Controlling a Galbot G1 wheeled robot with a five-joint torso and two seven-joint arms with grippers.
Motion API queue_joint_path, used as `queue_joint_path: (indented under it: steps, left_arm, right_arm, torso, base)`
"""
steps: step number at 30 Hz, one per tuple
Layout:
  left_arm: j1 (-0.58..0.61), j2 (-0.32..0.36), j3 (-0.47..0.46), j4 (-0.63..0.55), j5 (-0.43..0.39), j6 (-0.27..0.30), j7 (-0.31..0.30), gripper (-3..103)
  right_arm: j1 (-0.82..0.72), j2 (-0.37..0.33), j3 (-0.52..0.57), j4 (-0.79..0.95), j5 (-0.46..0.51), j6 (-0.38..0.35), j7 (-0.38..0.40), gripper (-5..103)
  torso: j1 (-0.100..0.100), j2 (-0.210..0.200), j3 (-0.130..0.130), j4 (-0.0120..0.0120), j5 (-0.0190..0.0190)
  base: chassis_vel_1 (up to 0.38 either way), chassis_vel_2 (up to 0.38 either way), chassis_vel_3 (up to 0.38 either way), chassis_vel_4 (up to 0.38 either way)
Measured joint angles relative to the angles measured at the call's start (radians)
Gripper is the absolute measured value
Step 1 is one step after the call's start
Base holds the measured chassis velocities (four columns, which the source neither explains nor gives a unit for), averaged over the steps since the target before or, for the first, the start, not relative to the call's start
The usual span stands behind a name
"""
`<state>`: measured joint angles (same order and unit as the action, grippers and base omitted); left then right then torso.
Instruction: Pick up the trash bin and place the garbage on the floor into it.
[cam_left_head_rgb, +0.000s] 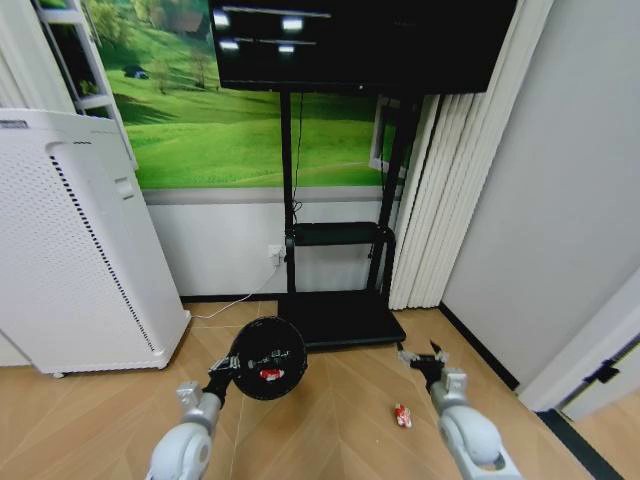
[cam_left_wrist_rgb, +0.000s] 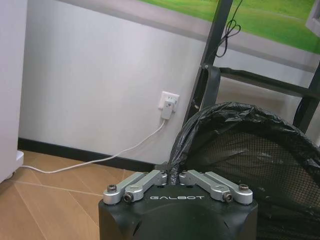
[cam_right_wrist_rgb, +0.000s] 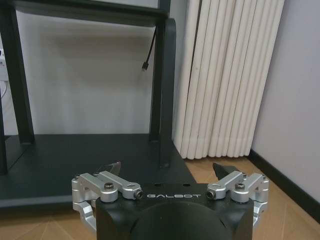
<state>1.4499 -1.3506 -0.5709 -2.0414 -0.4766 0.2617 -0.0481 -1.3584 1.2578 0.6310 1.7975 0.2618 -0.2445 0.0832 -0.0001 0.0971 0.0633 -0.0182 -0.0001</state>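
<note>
The trash bin (cam_left_head_rgb: 267, 357) is a small round black basket lined with a black bag, held up off the floor with its mouth facing me. My left gripper (cam_left_head_rgb: 226, 367) is shut on its rim; in the left wrist view the fingers (cam_left_wrist_rgb: 172, 178) pinch the bag-covered rim of the bin (cam_left_wrist_rgb: 250, 150). A red-and-white piece of garbage (cam_left_head_rgb: 270, 374) lies inside the bin. Another red-and-white piece (cam_left_head_rgb: 402, 415) rests on the wooden floor, just left of my right arm. My right gripper (cam_left_head_rgb: 422, 357) hangs open and holds nothing, with its fingertips (cam_right_wrist_rgb: 115, 166) spread wide.
A tall white perforated appliance (cam_left_head_rgb: 75, 250) stands at the left. A black TV stand (cam_left_head_rgb: 335, 315) with a flat base is straight ahead against the wall, and a white cable (cam_left_head_rgb: 235, 303) runs from a wall socket. White curtains (cam_left_head_rgb: 430, 200) and a grey wall close off the right.
</note>
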Motion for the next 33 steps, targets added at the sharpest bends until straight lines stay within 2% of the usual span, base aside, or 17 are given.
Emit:
queue_joint_path:
  steps: [7, 15, 22, 23, 24, 26, 29, 31, 33]
  left_arm:
    - [0.005, -0.009, -0.009, -0.019, -0.002, 0.004, -0.002, 4]
    - [-0.01, -0.004, -0.007, -0.001, -0.007, 0.002, -0.003, 4]
    - [-0.038, -0.029, 0.011, 0.035, -0.006, -0.009, -0.005, 4]
    - [-0.039, -0.031, 0.012, 0.035, -0.008, -0.009, -0.006, 4]
    - [-0.039, -0.031, 0.012, 0.035, -0.008, -0.009, -0.006, 4]
    - [-0.041, -0.03, 0.007, 0.034, -0.012, -0.009, -0.008, 4]
    - [-0.042, -0.03, 0.004, 0.034, -0.012, -0.009, -0.007, 4]
    - [-0.049, -0.034, -0.003, 0.037, -0.017, -0.01, -0.007, 4]
    - [-0.051, -0.035, -0.002, 0.037, -0.019, -0.01, -0.008, 4]
  right_arm:
    - [-0.001, 0.002, 0.0, -0.029, -0.003, 0.024, -0.025, 100]
    - [0.002, 0.003, -0.012, -0.034, 0.0, 0.024, -0.033, 100]
    - [0.035, 0.0, -0.05, -0.121, -0.019, 0.042, -0.069, 100]
    - [0.04, -0.002, -0.059, -0.155, -0.019, 0.018, -0.107, 100]
    - [0.04, -0.002, -0.059, -0.155, -0.019, 0.018, -0.107, 100]
    - [0.061, -0.001, -0.078, -0.263, 0.009, -0.033, -0.18, 100]
    - [0.074, 0.006, -0.085, -0.299, 0.044, -0.057, -0.186, 100]
    - [0.103, 0.025, -0.104, -0.365, 0.17, -0.169, -0.187, 100]
    - [0.105, 0.028, -0.107, -0.369, 0.186, -0.189, -0.187, 100]
  torso:
    - [0.0, 0.0, 0.0, 0.0002, 0.0]
    - [0.0, 0.0, 0.0, -0.0001, 0.0003]
    - [0.0, 0.0, 0.0, -0.0003, 0.0]
    - [0.0, 0.0, 0.0, -0.0003, 0.0002]
    - [0.0, 0.0, 0.0, -0.0003, 0.0002]
    - [0.0, 0.0, 0.0, 0.0, 0.0]
    - [0.0, 0.0, 0.0, 0.0001, 0.0004]
    - [0.0, 0.0, 0.0, 0.0004, 0.0003]
    - [0.0, 0.0, 0.0, 0.0005, 0.0001]
  base:
    - [-0.038, -0.041, 0.043, 0.035]
    - [-0.191, -0.187, 0.162, 0.181]
    - [-0.168, -0.175, 0.159, 0.153]
    - [0.0, 0.0, 0.0, 0.0]
    - [0.0, 0.0, 0.0, 0.0]
    - [0.047, 0.023, -0.014, -0.022]
    - [0.094, 0.053, -0.051, -0.043]
    - [0.057, 0.032, -0.032, -0.032]
    - [0.026, 0.011, -0.011, -0.017]
